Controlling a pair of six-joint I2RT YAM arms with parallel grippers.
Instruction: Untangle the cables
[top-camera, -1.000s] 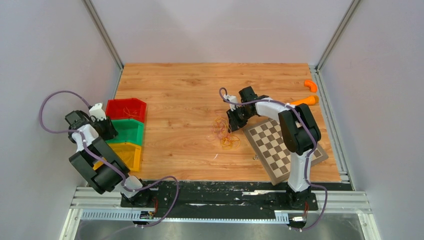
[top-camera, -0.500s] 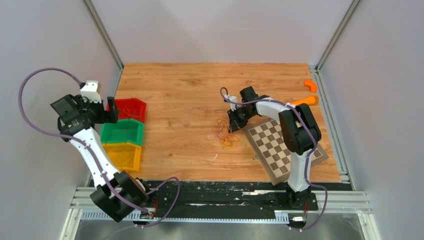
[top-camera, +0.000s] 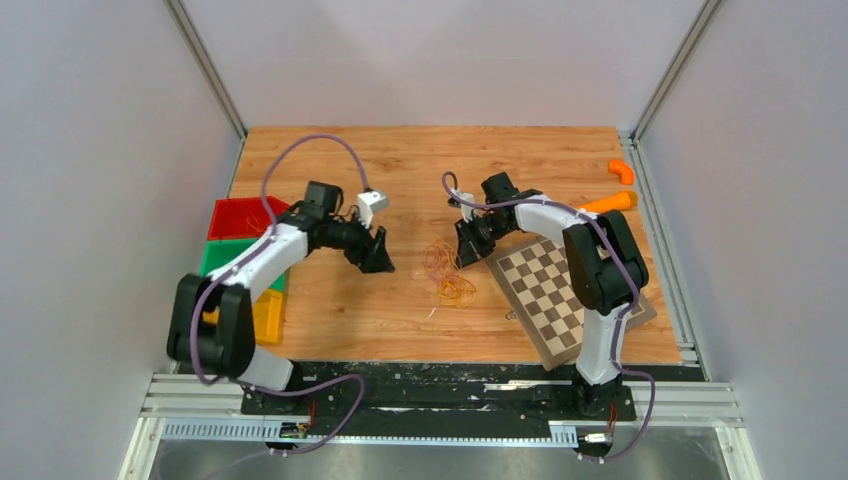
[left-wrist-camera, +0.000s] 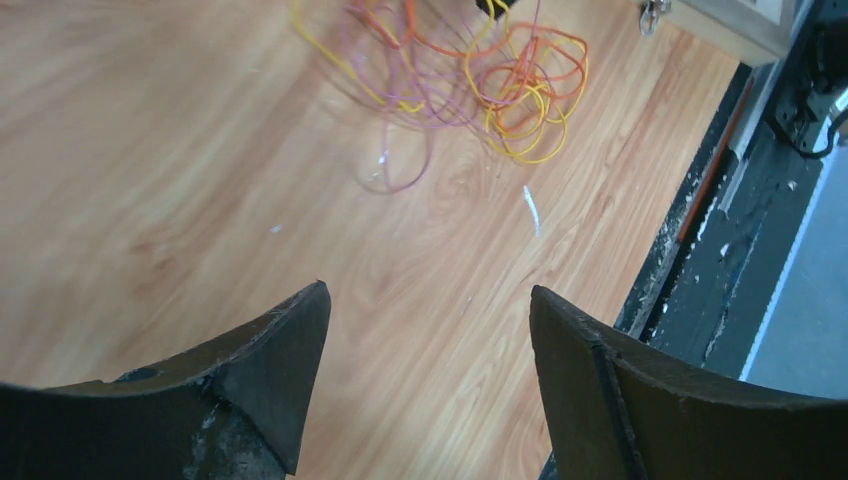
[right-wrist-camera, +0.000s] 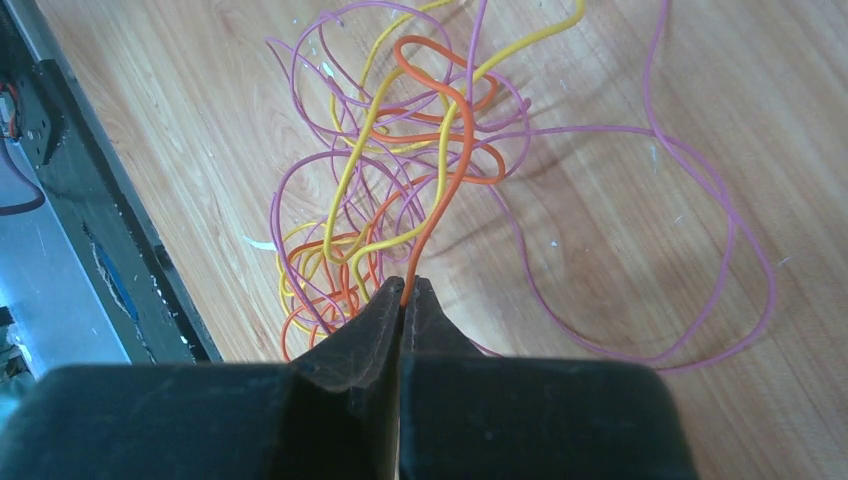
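Separation step, it seems: right end effector (right-wrist-camera: 404, 285) clamped on a thin orange strand (right-wrist-camera: 441, 205) of the wiry orange, yellow and pink cable tangle (top-camera: 447, 270) just left of the checkered board (top-camera: 560, 295), left end effector (left-wrist-camera: 428, 295) spread empty, needing a counter-grip next.

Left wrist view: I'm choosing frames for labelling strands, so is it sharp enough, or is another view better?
Left wrist view: the cables are smeared and soft, pink ones faint. Right wrist view: strands crisp, soft shadows on the table. Top external view: tangle too small to separate.
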